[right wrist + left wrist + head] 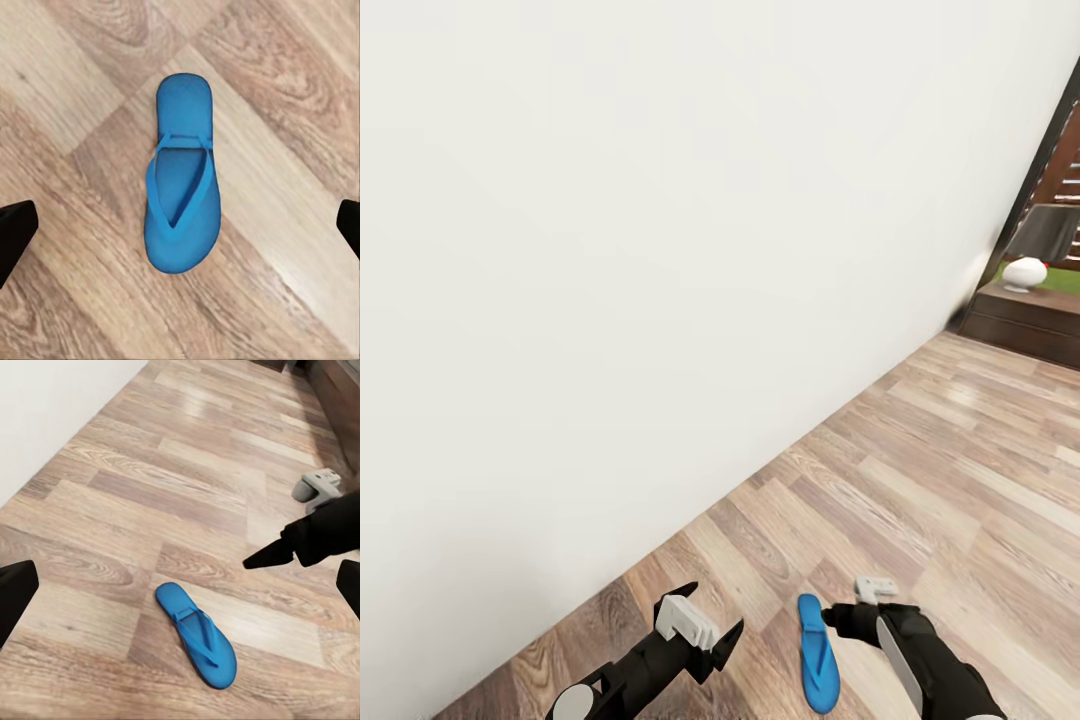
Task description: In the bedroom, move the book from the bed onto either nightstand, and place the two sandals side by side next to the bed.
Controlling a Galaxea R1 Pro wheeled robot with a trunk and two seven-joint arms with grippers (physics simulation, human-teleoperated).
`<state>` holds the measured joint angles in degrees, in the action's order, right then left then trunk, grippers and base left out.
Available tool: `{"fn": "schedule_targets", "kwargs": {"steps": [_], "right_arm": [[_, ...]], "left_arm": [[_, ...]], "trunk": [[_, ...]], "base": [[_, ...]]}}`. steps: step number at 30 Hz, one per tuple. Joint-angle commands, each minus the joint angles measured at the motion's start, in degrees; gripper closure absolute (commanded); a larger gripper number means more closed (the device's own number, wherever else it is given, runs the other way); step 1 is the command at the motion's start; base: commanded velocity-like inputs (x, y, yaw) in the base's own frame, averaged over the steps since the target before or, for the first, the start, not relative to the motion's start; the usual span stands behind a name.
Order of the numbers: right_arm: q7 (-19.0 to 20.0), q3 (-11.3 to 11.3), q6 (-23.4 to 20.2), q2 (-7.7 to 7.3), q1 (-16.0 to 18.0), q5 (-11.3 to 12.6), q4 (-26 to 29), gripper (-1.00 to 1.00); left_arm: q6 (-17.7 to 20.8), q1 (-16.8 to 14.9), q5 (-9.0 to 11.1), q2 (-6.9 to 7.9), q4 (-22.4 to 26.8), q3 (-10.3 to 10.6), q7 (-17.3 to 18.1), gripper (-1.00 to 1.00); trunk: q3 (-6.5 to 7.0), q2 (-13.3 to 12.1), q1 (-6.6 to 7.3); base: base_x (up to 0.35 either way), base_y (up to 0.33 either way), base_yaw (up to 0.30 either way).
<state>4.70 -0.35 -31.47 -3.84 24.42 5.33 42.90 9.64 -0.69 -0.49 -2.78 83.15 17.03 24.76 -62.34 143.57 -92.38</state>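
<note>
Still early, I reckon: one blue sandal (180, 176) lies flat on the wood floor (920, 470) near a white wall (610, 250), no bed in sight. My right gripper (838, 620) hovers right over it, jaws spread wide and empty. Left gripper (705, 620) sits just beside, jaws released too, probably.

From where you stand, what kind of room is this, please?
Probably a bedroom or a similar home room. A blue sandal lies on the wood-plank floor by a plain white wall, and a table lamp with a grey shade stands on a low dark cabinet beside a window.
</note>
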Motion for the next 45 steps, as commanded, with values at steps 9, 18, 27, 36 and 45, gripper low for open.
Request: {"fn": "schedule_targets", "kwargs": {"steps": [9, 18, 27, 36, 45], "right_arm": [[0.0, -0.1, 7.1, 0.31, 0.0, 0.1, -0.9, -1.00], [0.0, -0.1, 15.7, 0.32, 0.1, 0.1, -4.8, -1.00], [0.0, -0.1, 16.3, 0.26, 0.0, 0.1, -5.0, -1.00], [0.0, -0.1, 16.8, 0.26, 0.0, 0.0, -5.0, -1.00], [0.0, -0.1, 16.8, 0.51, 0.1, 0.0, -4.8, -1.00]], "left_arm": [[0.4, 0.0, -0.1, -0.03, 0.0, -0.1, 0.2, -1.00], [0.4, 0.0, 0.0, -0.03, 0.0, 0.0, 0.2, -1.00], [0.4, 0.0, 0.0, -0.03, 0.0, 0.0, 0.3, -1.00], [0.4, 0.0, 0.0, -0.03, 0.0, 0.0, 0.3, -1.00], [0.4, 0.0, 0.0, -0.03, 0.0, 0.0, 0.2, -1.00]], "trunk": [[-2.05, 0.1, -0.22], [-4.05, 0.3, -0.45], [-6.04, 0.4, -0.68], [-8.04, 0.5, -0.91], [-10.03, 0.6, -1.15]], "base": [[0.000, 0.000, 0.000], [0.000, 0.000, 0.000], [0.000, 0.000, 0.000], [0.000, 0.000, 0.000], [0.000, 0.000, 0.000]]}}
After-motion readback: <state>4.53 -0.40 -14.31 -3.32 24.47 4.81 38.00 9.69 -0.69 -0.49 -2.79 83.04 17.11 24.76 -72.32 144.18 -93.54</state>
